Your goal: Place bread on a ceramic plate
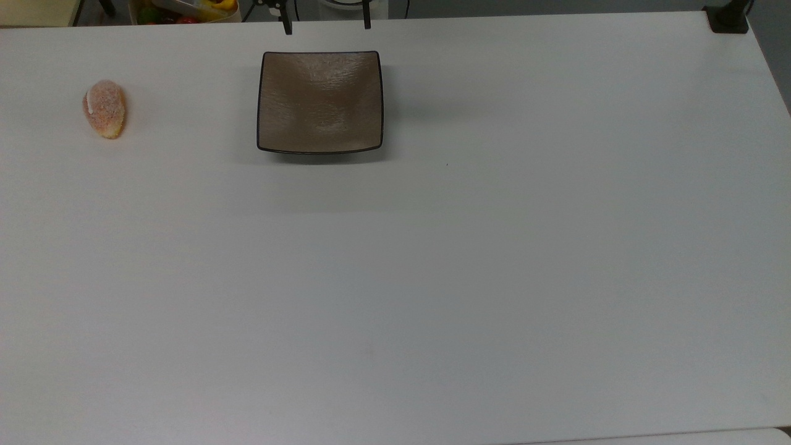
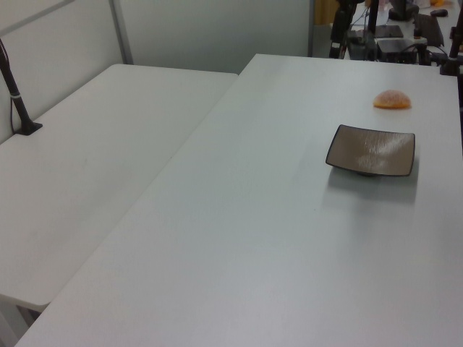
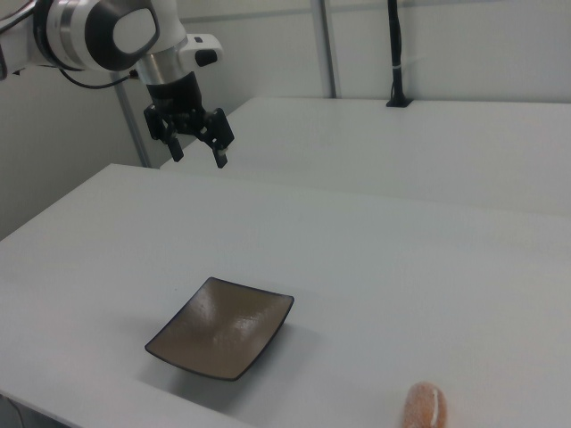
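The bread, a small oval orange-pink bun with a white stripe, lies on the white table at the top view's far left, well apart from the plate. It also lies beyond the plate in the left view and at the right view's bottom edge. The ceramic plate is square, glossy brown with a dark rim, and holds nothing. My gripper hangs open and holding nothing, high above the table behind the plate. Its dark fingertips poke in at the top view's upper edge.
A second white table adjoins this one. A black clamped post stands at its edge. A bin of colourful items sits past the table's far edge in the top view. Desks with equipment lie beyond.
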Robot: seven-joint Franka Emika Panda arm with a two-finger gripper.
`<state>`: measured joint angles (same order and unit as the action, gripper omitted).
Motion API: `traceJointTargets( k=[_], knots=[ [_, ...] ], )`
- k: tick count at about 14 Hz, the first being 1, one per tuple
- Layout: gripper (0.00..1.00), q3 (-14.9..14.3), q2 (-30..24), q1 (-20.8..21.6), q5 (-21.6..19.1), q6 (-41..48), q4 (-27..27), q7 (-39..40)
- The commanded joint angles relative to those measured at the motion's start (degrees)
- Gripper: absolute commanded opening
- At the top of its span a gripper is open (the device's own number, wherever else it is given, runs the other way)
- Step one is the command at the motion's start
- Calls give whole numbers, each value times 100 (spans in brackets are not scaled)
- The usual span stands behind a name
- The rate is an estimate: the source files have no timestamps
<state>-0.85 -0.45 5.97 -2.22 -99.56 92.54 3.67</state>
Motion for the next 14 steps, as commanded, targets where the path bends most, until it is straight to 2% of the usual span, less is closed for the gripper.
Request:
traceJointTargets(
  k=[1,11,14],
  knots=[
    [100,-29,-148,18,-77,-63,150,-15],
    [100,-38,-148,10,-77,-46,194,72],
    [100,-38,-166,-60,-16,278,212,780]
  ],
)
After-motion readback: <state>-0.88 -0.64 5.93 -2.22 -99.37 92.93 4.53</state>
